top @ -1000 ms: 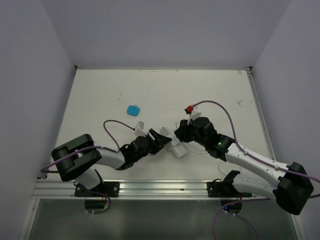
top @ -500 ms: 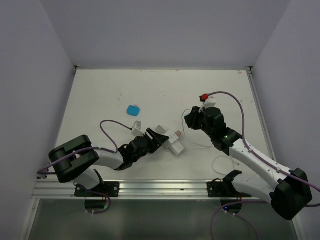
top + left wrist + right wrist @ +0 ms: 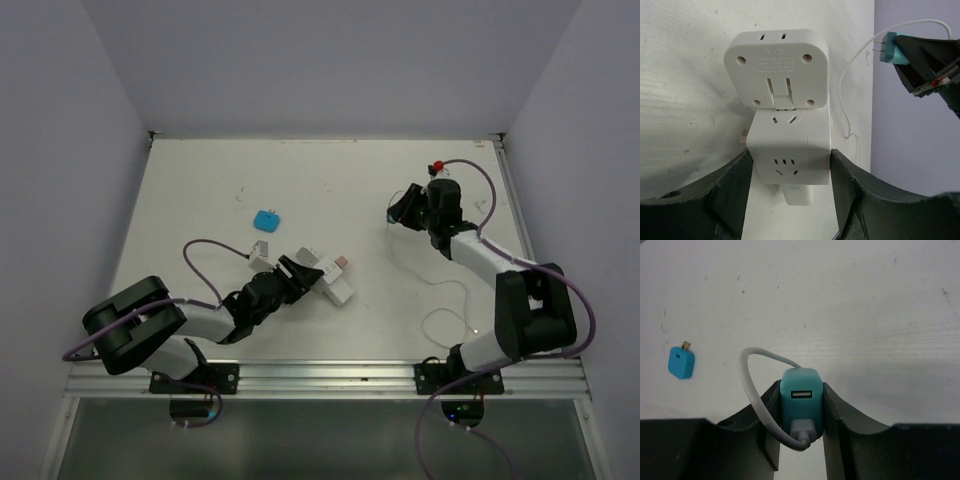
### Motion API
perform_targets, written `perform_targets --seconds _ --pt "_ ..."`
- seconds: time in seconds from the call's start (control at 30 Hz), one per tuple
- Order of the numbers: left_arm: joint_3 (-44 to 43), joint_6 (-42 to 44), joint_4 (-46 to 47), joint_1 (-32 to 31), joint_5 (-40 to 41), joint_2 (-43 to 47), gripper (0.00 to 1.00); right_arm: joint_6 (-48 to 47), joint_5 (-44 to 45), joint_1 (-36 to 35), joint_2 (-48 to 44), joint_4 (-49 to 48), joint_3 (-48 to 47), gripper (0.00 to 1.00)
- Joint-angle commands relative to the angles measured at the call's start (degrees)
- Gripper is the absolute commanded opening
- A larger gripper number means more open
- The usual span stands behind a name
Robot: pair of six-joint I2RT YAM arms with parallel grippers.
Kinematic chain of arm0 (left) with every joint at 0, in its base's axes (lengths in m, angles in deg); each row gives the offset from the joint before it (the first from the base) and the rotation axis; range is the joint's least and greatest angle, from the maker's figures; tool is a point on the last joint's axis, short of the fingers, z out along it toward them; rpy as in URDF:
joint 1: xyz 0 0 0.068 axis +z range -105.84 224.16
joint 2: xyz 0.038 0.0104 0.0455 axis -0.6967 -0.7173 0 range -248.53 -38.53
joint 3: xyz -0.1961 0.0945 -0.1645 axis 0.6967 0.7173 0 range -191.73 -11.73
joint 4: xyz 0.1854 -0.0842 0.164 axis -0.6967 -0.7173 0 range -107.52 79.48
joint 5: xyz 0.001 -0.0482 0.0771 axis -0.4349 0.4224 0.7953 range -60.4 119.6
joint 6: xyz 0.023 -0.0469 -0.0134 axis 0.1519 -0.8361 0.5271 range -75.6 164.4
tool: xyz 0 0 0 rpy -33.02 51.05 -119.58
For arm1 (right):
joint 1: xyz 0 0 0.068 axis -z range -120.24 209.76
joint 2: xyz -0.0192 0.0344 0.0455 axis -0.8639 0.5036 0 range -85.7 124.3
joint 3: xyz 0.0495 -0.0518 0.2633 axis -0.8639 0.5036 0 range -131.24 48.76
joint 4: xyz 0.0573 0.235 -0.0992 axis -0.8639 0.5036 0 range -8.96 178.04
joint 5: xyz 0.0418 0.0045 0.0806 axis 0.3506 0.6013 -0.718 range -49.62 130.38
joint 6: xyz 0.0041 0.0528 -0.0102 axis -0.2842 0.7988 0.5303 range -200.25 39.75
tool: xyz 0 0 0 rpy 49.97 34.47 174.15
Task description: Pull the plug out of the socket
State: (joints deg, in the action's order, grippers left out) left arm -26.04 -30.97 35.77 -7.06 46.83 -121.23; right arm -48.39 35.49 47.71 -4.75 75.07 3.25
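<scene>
Where the task stands: the plug (image 3: 801,402) is judged to be already out of the socket (image 3: 790,150), because its prongs (image 3: 876,46) are seen bare in the air in the left wrist view, with nothing joined to them.
Socket: a white cube with slot holes on its faces, kept low over the table (image 3: 865,300); whether it rests on the table cannot be told.
Left gripper (image 3: 790,167): clamped around the socket, with one jaw pressed against each side face.
White square block (image 3: 776,65): set against the far face of the socket and touching it; whether it is plugged into the socket cannot be told.
Plug: teal, held up off the table, well apart from the socket, to its right and farther from the arm bases.
Right gripper (image 3: 800,388): clenched on the plug, with a jaw on each flank.
Cable (image 3: 747,385): white, plugged into the back of the plug and looped to one side; a thin length is trailed down onto the table to the right of the socket.
Small blue plug (image 3: 681,362): lying loose on the table beyond the socket and to its left, gripped by nothing.
What is left: little, by this judgement; at most the plug is to be set down and both grips let go.
</scene>
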Motion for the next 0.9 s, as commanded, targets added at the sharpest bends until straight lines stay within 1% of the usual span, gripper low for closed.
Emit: perform_targets --seconds 0.0,0.13,0.2,0.23,0.27,0.37,0.4,0.43,0.47,0.5,0.57,0.6,0.67,0.7,0.77,0.8,0.87 --pt "2.8 7.5 -4.0 1.5 1.0 -0.3 0.00 3.9 -9.7 1.2 8.0 -8.2 -4.9 0.00" --pt "3.1 9.1 -2.0 2.4 -0.2 -0.2 0.00 5.6 -14.1 2.8 15.2 -11.0 -7.1 0.00" --pt "3.3 9.7 -1.4 2.7 -0.7 0.0 0.00 7.3 -15.0 3.9 16.6 -12.6 -6.7 0.00" --pt "3.5 9.9 -0.8 3.0 -0.8 0.1 0.00 7.8 -15.3 4.1 17.3 -13.3 -5.8 0.03" --pt "3.7 10.1 -0.6 3.1 -1.3 0.1 0.00 8.6 -15.2 4.4 17.5 -13.9 -5.3 0.12" --pt "3.8 10.7 0.6 3.9 -2.6 -0.2 0.00 8.8 -15.0 5.4 17.0 -14.4 -3.4 0.36" --pt "3.8 10.9 0.8 4.2 -2.7 -0.4 0.00 8.7 -14.8 5.6 16.5 -13.9 -2.9 0.51" --pt "3.8 10.9 1.3 4.3 -3.1 -0.5 0.00 8.4 -14.5 5.8 16.2 -13.4 -2.2 0.59" --pt "3.8 11.0 1.5 4.5 -3.9 -1.0 0.00 7.4 -13.7 5.9 15.2 -12.7 -1.9 0.71" --pt "3.8 11.1 1.8 4.6 -4.2 -1.2 0.00 7.0 -13.2 6.0 14.6 -11.0 -1.7 0.76" --pt "3.8 11.1 2.7 4.8 -5.0 -1.9 0.00 5.4 -12.3 6.0 13.1 -9.6 -0.7 0.85" --pt "3.8 11.1 2.9 4.9 -5.4 -2.2 0.00 5.0 -11.3 6.0 11.2 -8.3 -0.3 0.91" --pt "3.6 10.9 3.5 5.0 -6.3 -3.0 0.00 3.7 -10.2 6.0 9.0 -7.2 1.7 0.96" --pt "3.5 10.7 3.7 5.1 -6.6 -3.3 0.00 3.2 -8.7 6.0 6.4 -5.8 2.3 0.99" --pt "3.4 10.5 4.2 5.2 -7.2 -3.8 0.00 1.9 -7.3 6.0 3.5 -4.4 4.0 0.99" --pt "3.4 10.3 4.2 5.2 -7.4 -3.9 0.04 1.5 -5.9 6.0 0.8 -2.6 4.6 0.99" --pt "3.5 9.9 4.3 5.2 -7.7 -4.1 0.07 0.0 -4.5 6.0 -2.4 -0.5 6.1 0.99"
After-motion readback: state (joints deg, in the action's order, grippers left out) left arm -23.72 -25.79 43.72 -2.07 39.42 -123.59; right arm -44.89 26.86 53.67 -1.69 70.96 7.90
